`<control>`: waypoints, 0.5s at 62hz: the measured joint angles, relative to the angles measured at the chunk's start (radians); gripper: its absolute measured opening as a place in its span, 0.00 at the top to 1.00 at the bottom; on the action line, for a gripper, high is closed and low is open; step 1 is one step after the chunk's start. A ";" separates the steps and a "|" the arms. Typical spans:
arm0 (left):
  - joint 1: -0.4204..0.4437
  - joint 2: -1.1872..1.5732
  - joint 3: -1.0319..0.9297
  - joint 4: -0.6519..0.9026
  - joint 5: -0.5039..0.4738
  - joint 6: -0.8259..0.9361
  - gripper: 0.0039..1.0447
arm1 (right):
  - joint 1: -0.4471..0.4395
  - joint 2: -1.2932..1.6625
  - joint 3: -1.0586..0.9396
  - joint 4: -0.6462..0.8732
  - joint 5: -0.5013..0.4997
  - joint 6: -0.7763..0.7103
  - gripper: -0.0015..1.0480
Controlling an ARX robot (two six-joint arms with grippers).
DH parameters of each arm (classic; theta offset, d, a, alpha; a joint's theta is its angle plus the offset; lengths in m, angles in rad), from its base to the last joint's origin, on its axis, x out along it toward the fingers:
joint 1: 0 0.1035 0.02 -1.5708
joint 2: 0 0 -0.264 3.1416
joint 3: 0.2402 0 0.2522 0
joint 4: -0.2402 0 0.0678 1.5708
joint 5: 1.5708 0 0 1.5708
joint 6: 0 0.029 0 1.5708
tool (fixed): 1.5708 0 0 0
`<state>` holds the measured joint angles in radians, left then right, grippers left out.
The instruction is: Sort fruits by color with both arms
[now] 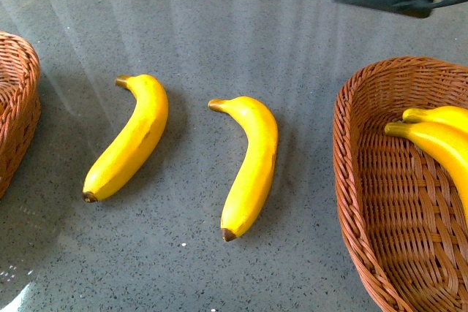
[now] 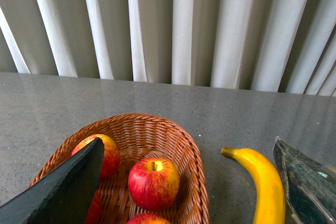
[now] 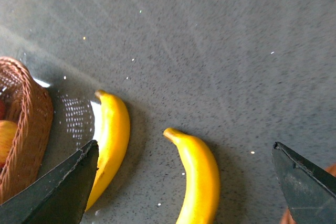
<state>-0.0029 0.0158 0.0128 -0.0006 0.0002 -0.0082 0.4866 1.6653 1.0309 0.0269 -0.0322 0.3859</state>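
- My left hand [image 2: 186,145] is spread wide open with nothing in it, hanging over the left basket [image 2: 195,182].
- That basket holds red apples [image 2: 154,182]. I count three, maybe a fourth behind my finger, hard to tell.
- My right hand [image 3: 184,145] is wide open too, empty, up above the desk [image 1: 219,34].
- The left banana [image 1: 128,140] and the middle banana [image 1: 252,166] lie on the desk between the baskets, not touching.
- Two more bananas [image 1: 439,144] sit in the right basket [image 1: 351,180].
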 joint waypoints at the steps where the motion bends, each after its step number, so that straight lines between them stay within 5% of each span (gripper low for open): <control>1: 0.000 0.000 0.000 0.000 0.000 0.000 0.09 | 0.018 0.037 0.034 -0.019 0.012 0.001 0.09; 31: 0.000 0.000 0.000 0.000 0.000 0.000 0.09 | 0.193 0.481 0.443 -0.248 0.026 0.081 0.09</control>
<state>-0.0029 0.0158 0.0128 -0.0006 0.0002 -0.0082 0.6800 2.1468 1.4734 -0.2214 -0.0067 0.4667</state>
